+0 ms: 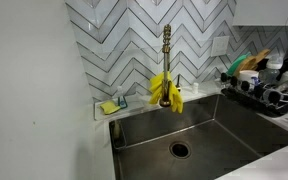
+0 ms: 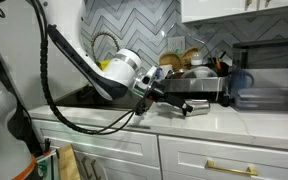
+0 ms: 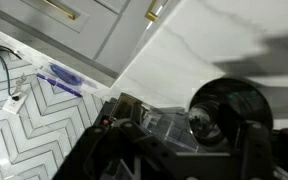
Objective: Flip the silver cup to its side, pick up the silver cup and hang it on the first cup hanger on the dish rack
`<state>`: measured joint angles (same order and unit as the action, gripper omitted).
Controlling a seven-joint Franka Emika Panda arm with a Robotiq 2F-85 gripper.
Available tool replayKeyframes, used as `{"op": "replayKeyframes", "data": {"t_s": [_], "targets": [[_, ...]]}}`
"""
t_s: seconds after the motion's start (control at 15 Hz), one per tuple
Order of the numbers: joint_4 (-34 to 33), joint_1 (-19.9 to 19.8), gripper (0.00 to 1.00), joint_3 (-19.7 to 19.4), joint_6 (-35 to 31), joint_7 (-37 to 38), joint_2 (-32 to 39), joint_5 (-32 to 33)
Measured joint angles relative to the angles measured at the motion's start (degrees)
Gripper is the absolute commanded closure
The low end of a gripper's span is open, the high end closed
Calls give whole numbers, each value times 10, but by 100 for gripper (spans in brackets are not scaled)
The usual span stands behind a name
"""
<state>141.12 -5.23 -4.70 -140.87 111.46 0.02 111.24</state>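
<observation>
A: Where is the cup [image 2: 195,107]?

B: On the counter [image 2: 239,122], just in front of the rack [image 2: 206,86] and close by the gripper [image 2: 170,100]. It looks to lie on its side. In the wrist view its dark round mouth faces the camera.

A: And the gripper?

B: In the wrist view the jaws stand apart. The cup sits near 1 side of them, and nothing is clamped as far as I can tell.

A: How will the cup handle?

B: My guess is light, stiff, thin metal, and slick. Lying down, it may roll on that smooth stone at a nudge. I'd pinch it across the body near the closed end. That keeps the mouth free for the hanger, which I cannot make out here.

A: The surface and the room?

B: A glossy white counter, flat and hard. The rack is crowded with dishes, so there is little room above it. A tile wall [image 2: 134,25] stands behind, and the sink [image 1: 199,135] with its faucet [image 1: 167,55] lies beside the rack.
</observation>
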Motion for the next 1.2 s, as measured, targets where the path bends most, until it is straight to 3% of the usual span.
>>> {"op": "replayKeyframes", "data": {"t_s": [0.2,0.6,1.2], "targets": [[0,0,19,0,0,2,1,0],[0,0,0,0,0,4,2,0],[-6,-1,0,-2,0,-3,-3,-9]]}}
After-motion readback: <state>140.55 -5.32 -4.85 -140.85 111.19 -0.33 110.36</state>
